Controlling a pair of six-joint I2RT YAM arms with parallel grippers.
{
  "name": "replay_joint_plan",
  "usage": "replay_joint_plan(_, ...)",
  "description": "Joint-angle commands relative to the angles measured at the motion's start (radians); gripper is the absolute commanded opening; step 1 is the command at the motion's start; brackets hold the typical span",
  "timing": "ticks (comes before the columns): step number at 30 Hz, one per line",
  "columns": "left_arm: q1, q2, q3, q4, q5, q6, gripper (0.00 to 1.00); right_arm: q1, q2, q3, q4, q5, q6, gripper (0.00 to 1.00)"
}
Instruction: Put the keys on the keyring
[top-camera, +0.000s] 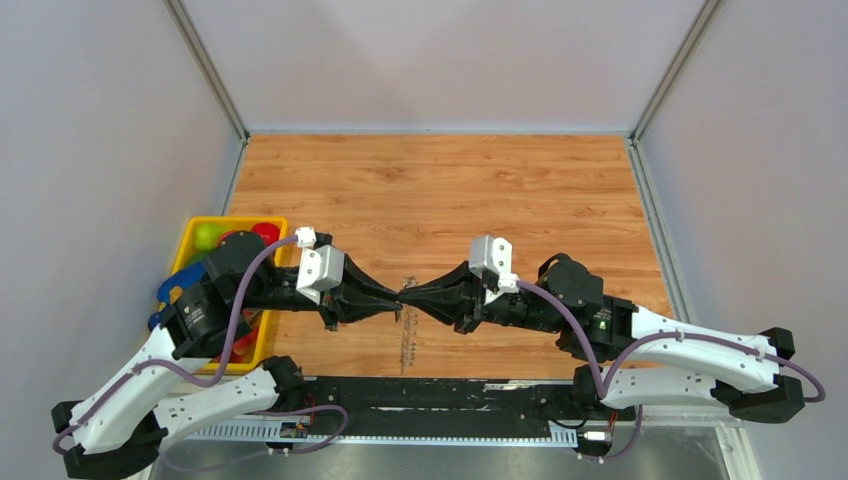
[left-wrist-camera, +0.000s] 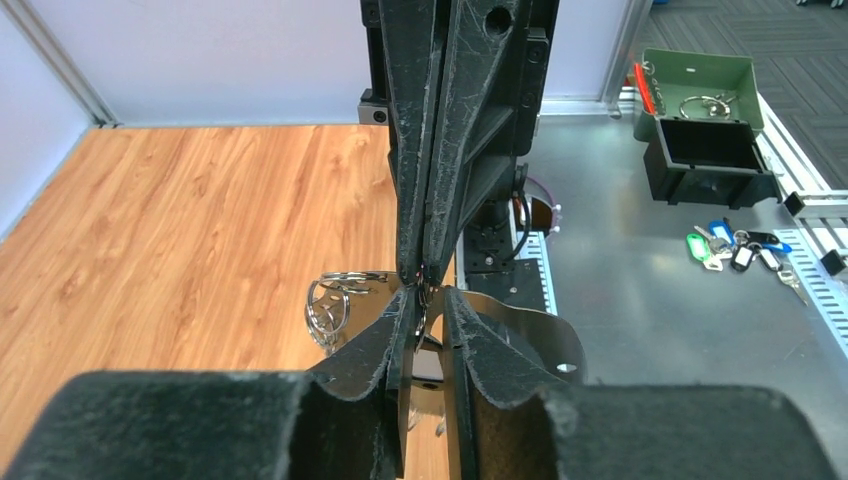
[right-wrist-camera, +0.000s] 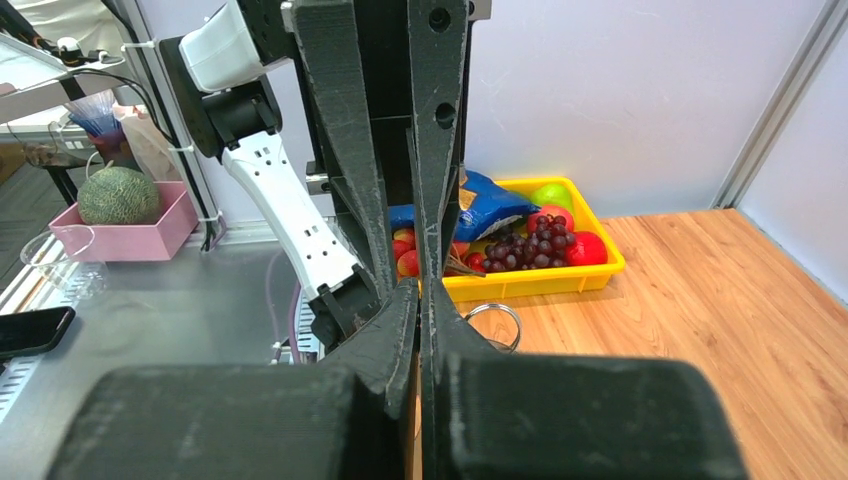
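Note:
My two grippers meet tip to tip above the near middle of the wooden table. The left gripper (top-camera: 398, 296) (left-wrist-camera: 426, 293) has its jaws a narrow gap apart, with a thin silvery piece in the gap. The keyring (top-camera: 407, 340), a grey metal hoop (left-wrist-camera: 520, 325) with small silvery rings (left-wrist-camera: 335, 300) (right-wrist-camera: 495, 322) at its far side, stands upright between the grippers. The right gripper (top-camera: 412, 294) (left-wrist-camera: 422, 272) (right-wrist-camera: 418, 283) is pressed shut, and a tiny dark key head (left-wrist-camera: 428, 270) shows at its tips. Most of the key is hidden.
A yellow bin (top-camera: 235, 220) (right-wrist-camera: 590, 268) of toy fruit sits at the table's left, under the left arm. Off the table on a metal bench are a green box (left-wrist-camera: 700, 75), a black box (left-wrist-camera: 705, 150), coloured key tags (left-wrist-camera: 735, 250), a pink tray with a melon (right-wrist-camera: 120, 200) and a phone (right-wrist-camera: 30, 325).

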Motion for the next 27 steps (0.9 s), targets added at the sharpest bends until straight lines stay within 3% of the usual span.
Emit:
replay_joint_plan(1,-0.002,0.016,-0.009,0.030,0.033,-0.011,0.21,0.005,-0.011,-0.001,0.085,-0.009,0.001,0.00)
replay_joint_plan(8,-0.002,0.032,-0.009,0.019,0.052,-0.011,0.01,0.005,-0.022,-0.005,0.095,-0.005,0.005,0.00)
replay_joint_plan(16,-0.002,0.007,0.007,0.012,0.021,-0.001,0.00,0.006,-0.055,-0.026,0.040,0.010,0.012,0.00)
replay_joint_plan(21,-0.002,0.027,0.052,-0.108,-0.034,0.047,0.00,0.005,-0.069,0.027,-0.126,0.010,-0.001,0.25)
replay_joint_plan(27,-0.002,0.091,0.124,-0.305,-0.110,0.100,0.00,0.004,-0.044,0.124,-0.341,0.037,-0.034,0.39)
